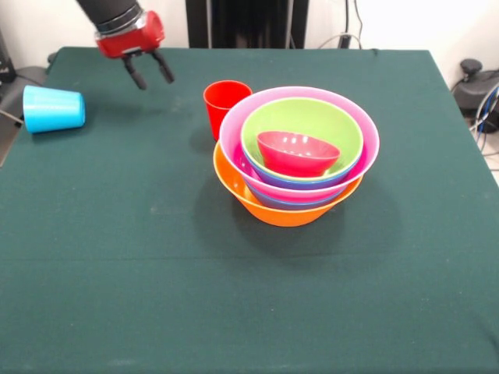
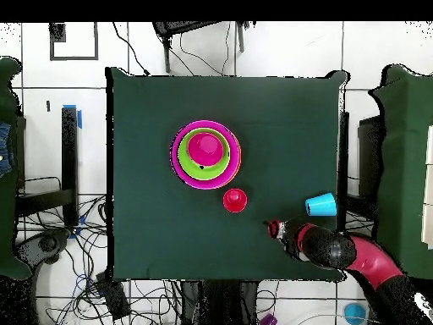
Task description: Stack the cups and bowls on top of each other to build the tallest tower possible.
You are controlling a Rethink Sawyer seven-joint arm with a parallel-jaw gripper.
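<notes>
The tower [image 1: 296,167] stands near the middle of the green table [image 1: 117,273]. Its base is the orange bowl [image 1: 269,209]; a blue bowl rim [image 1: 273,201] peeps out just above it, then comes the big pink bowl [image 1: 232,128], a purple rim [image 1: 312,184] inside that, the lime bowl [image 1: 327,121], and the small red bowl [image 1: 299,152] sitting tilted on top. The upper bowls lean a little off the orange one rather than sitting square.

Just beside the tower, on its robot side, the red cup [image 1: 223,105] stands upright with its mouth up, touching or almost touching the pink bowl; I cannot tell which. In the overhead view it shows as a red ring [image 2: 234,200] close under the tower [image 2: 205,153].

Well apart from the tower, at the table edge, the light blue cup [image 1: 53,108] lies on its side, also seen from above [image 2: 321,204].

The gripper [image 1: 151,74] hangs in the air between the blue cup and the red cup, nearer the robot's edge of the table than either. Its two black fingers [image 1: 136,74] are spread apart and hold nothing. From above, the gripper [image 2: 274,228] is just beside the blue cup.
</notes>
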